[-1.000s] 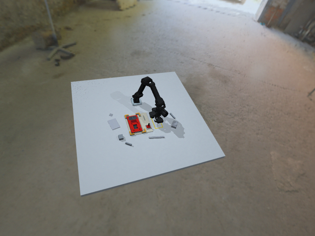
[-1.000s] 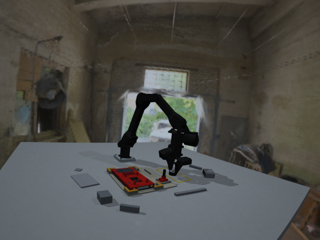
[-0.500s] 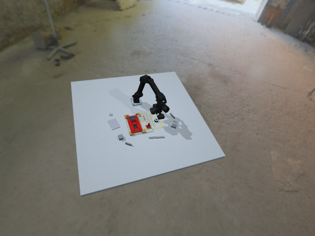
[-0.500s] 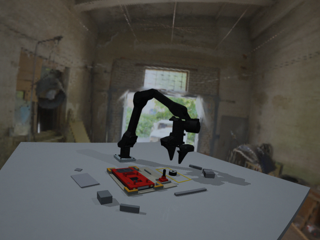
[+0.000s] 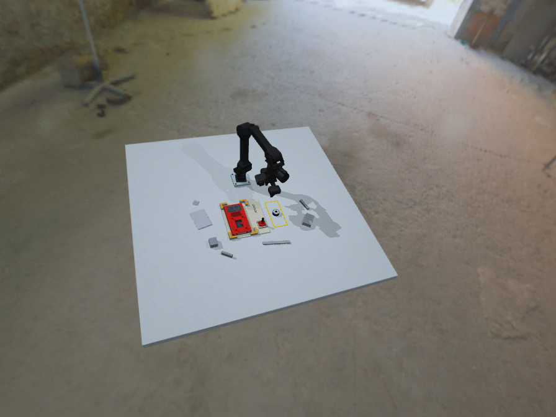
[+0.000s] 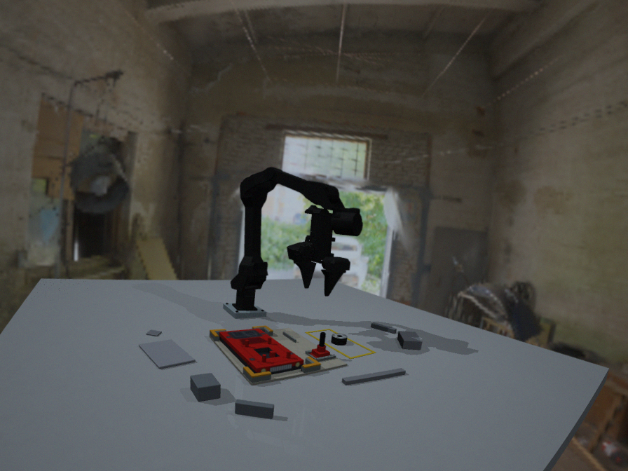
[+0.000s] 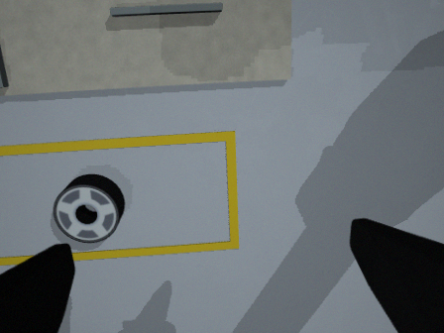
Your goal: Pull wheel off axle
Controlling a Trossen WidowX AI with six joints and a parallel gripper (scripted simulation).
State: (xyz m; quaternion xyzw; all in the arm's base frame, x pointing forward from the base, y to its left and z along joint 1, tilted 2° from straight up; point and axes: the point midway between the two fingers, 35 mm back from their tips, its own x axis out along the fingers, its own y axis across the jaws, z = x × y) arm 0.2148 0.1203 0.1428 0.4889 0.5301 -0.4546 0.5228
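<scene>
The wheel (image 5: pixel 276 212) (image 6: pixel 338 338) (image 7: pixel 90 202), black with a pale spoked face, lies face up inside the yellow marked outline (image 5: pixel 282 212) (image 6: pixel 363 355) (image 7: pixel 232 193) on the table. The upright axle (image 5: pixel 262 219) (image 6: pixel 322 339) is bare, a dark pin on a red base. My gripper (image 6: pixel 317 291) (image 7: pixel 215 245) is wide open with nothing between its fingers. It hangs well above the table and touches nothing. In the wrist view the wheel shows just beyond the left fingertip. In the top view the fingertips are partly hidden.
A red car body (image 5: pixel 237 218) (image 6: pixel 261 350) sits between orange corner pieces on a beige board (image 7: pixel 198 59). Grey blocks (image 5: pixel 308 219) (image 6: pixel 409 340) and grey bars (image 5: pixel 277 242) (image 6: pixel 374 376) lie around it. A flat grey plate (image 5: pixel 200 219) (image 6: pixel 166 353) lies on the left.
</scene>
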